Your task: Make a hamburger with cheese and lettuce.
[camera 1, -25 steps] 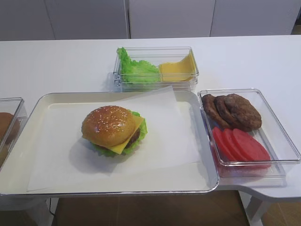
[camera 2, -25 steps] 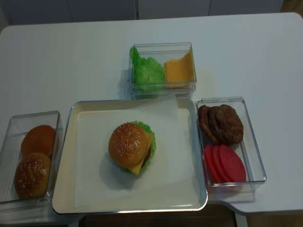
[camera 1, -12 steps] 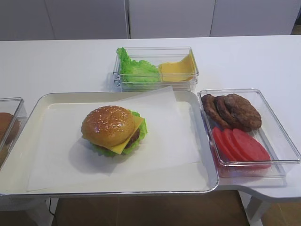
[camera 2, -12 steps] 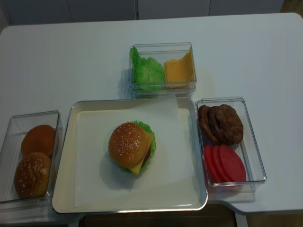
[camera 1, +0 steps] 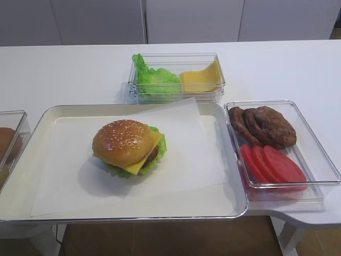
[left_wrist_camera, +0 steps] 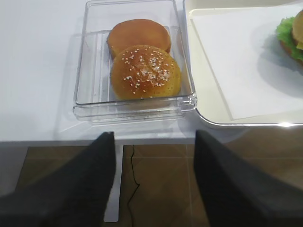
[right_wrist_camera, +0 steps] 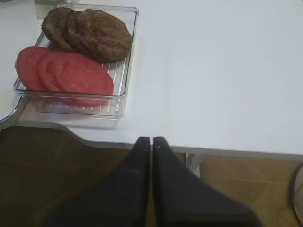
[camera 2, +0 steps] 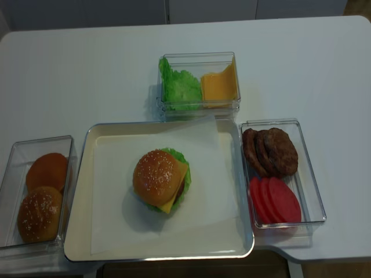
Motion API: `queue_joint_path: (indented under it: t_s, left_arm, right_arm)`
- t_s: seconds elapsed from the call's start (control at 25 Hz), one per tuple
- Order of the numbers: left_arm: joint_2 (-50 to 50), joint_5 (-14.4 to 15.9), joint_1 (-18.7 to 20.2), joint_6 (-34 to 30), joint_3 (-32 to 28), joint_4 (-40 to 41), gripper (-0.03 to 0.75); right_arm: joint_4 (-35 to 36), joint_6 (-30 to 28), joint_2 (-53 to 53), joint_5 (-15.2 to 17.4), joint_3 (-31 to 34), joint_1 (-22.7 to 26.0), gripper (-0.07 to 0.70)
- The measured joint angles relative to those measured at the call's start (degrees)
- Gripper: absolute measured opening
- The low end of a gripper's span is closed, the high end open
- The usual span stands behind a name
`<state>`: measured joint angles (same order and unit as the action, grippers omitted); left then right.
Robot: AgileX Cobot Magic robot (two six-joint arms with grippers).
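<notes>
The build looks finished, so the sound move is to keep both arms back off the tray [camera 2: 78,191] and leave the stack alone. The left gripper [left_wrist_camera: 154,182] hangs above table height just past the edge with its jaws wide and empty; the right gripper [right_wrist_camera: 151,142] has its jaws pressed together on nothing. The hamburger [camera 2: 160,179] sits on the paper [camera 2: 208,191] near the tray's middle: sesame bun on top, the cheese [camera 2: 179,172] jutting a yellow corner, the lettuce [camera 2: 177,155] frilling around the patty.

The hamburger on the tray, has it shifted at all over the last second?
No. The hamburger sits at the same spot on the white paper, equally far from the tray rim in both overhead views.
</notes>
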<state>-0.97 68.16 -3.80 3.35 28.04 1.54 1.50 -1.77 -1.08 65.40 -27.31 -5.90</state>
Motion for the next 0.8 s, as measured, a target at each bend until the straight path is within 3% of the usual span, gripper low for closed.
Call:
queue_joint_path:
  t_s: [0.8]
  left_arm:
    - [0.0, 0.0, 0.0, 0.0, 0.0, 0.0, 0.393]
  right_arm:
    - [0.0, 0.0, 0.0, 0.0, 0.0, 0.0, 0.007]
